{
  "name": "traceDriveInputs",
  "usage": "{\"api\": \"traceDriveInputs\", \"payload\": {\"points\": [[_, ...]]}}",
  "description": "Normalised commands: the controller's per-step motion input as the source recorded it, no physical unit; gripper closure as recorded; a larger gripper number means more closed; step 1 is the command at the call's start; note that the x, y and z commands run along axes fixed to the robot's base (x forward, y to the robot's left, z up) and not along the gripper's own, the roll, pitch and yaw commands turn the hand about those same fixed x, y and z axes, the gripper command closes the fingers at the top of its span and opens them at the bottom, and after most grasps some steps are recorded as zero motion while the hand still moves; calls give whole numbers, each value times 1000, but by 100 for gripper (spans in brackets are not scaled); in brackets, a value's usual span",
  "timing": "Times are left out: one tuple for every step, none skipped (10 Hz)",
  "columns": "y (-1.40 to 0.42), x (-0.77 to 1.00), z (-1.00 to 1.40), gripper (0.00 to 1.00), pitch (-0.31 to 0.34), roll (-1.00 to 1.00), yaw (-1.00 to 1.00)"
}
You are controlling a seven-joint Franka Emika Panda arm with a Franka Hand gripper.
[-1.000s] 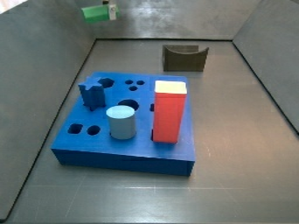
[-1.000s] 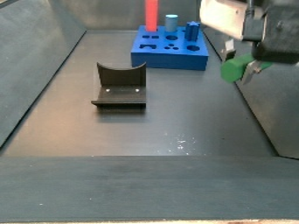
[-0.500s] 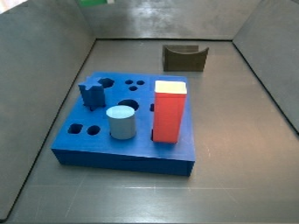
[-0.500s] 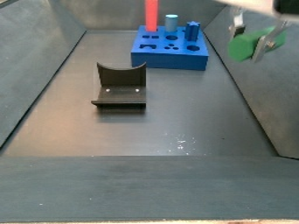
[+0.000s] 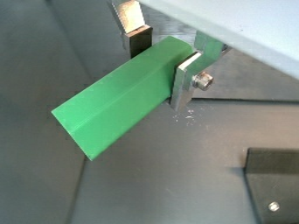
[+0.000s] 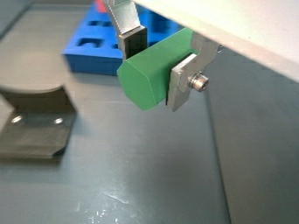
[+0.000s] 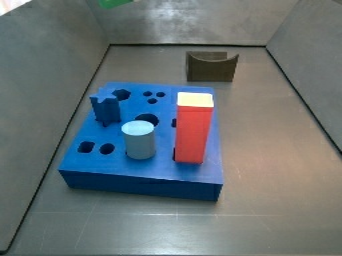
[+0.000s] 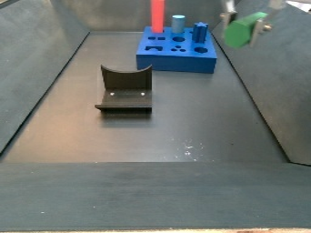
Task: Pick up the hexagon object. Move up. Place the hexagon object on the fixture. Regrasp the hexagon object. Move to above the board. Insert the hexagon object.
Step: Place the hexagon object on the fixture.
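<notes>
**Green hexagon held high, fixture waits below**

Green and bar-shaped, the hexagon (image 5: pixel 122 101) sits clamped between the gripper (image 6: pixel 156 63) fingers in both wrist views, one silver plate pressed to each long face. The jaws are clenched on it. In a side view the hexagon (image 8: pixel 245 30) hangs high at the upper right, well above the floor and well apart from the fixture (image 8: pixel 124 89); elsewhere only a green sliver (image 7: pixel 112 3) shows at the top edge.

Reading left to right on the board (image 7: pixel 100 163): a blue raised piece (image 7: pixel 106 104), a pale cylinder (image 7: pixel 139 140), then a red block (image 7: pixel 194 127). The fixture (image 7: pixel 211 66) stands behind them, apart from the board.

Risks, as I judge them: the bar juts far out to one side of the fingers, so it could pivot in the grip on the way down, or land skewed across the notch and roll off. A descent close to the wall could also clip it.

Count: one hexagon, one fixture, one board, one cylinder, one red block, one gripper.
</notes>
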Motion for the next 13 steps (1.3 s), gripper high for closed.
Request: {"api": "traceDriveInputs", "payload": {"points": [[-286, 1000, -30, 100, -29, 7, 1000], [-273, 1000, -32, 100, -30, 1, 1000], [-253, 1000, -33, 100, -32, -9, 1000], [-242, 1000, -35, 100, -33, -15, 1000], [-220, 1000, -37, 100, -36, -35, 1000], [-210, 1000, -37, 100, -38, -45, 1000], [-192, 1000, -39, 100, -39, -72, 1000], [-182, 1000, -38, 100, -38, -91, 891], [-163, 1000, -40, 100, -26, -102, 553], [-152, 1000, -41, 100, -15, -111, 359], [205, 1000, 9, 100, 71, -1000, 194], [226, 1000, 9, 100, 76, -1000, 171], [207, 1000, 7, 100, 100, -1000, 115]]}}
